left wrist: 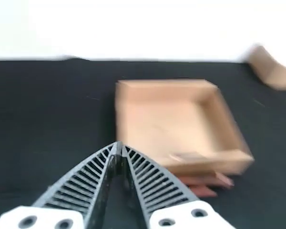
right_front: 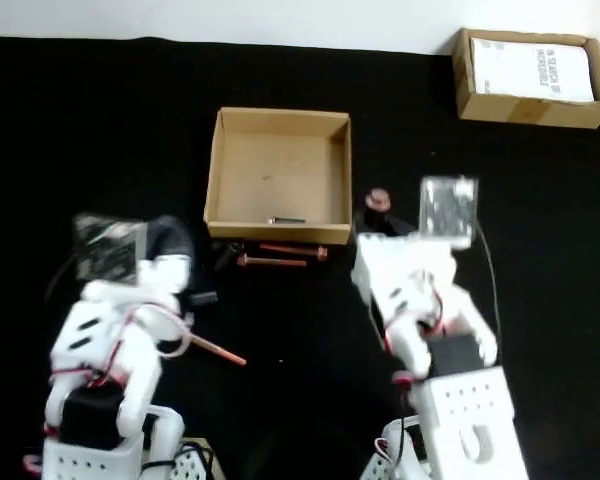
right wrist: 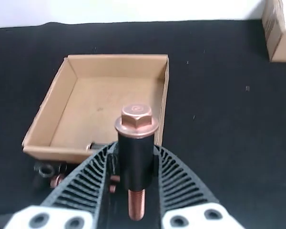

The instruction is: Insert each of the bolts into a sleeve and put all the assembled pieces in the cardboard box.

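Two views split it: right wrist cam has the right fingers (right wrist: 178, 171) clamping a sleeve (right wrist: 133, 160) with a bolt (right wrist: 137, 119) through it, near the box (right wrist: 47, 119); overhead adds loose bolts (right_front: 275, 261) beside it. Left fingers (left wrist: 148, 176) pinched shut.

Cardboard box (right_front: 280, 232): shallow, square, open-topped. One dark assembled piece (right_front: 286, 220) is lying inside against near wall. Two copper bolts (right_front: 272, 262) are lying side by side just outside that wall, with loose sleeve (right_front: 227, 255), black, lying beside them. Held bolt (right wrist: 138, 119): copper, hex-headed, standing upright through held sleeve (right wrist: 133, 164), black, with threaded end protruding below. Right gripper (right wrist: 134, 147) is clamping held sleeve just beside box's near corner.
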You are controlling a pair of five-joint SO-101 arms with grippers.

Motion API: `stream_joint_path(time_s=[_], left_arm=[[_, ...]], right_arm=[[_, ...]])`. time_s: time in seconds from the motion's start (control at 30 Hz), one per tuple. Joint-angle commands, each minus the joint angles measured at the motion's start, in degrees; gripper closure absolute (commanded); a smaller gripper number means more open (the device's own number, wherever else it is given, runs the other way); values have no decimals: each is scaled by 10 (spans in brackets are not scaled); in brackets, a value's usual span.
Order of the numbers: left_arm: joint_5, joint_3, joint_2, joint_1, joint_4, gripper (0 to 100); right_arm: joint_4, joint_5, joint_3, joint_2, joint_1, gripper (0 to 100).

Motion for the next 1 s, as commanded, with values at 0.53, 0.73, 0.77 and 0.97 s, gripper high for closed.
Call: stream_joint_path(time_s=[0.53,0.73,0.77,0.97], left_arm=[[82,235,-80,-262,-8,991],[180,235,-80,-260,73,989],[180,235,-80,-259,72,988],[180,235,-80,-247,71,988]], right_arm=[[1,395,-506,611,-100,991],[1,461,-575,726,-100,991],[1,464,-579,738,-100,987],[1,478,-578,779,-120,894]])
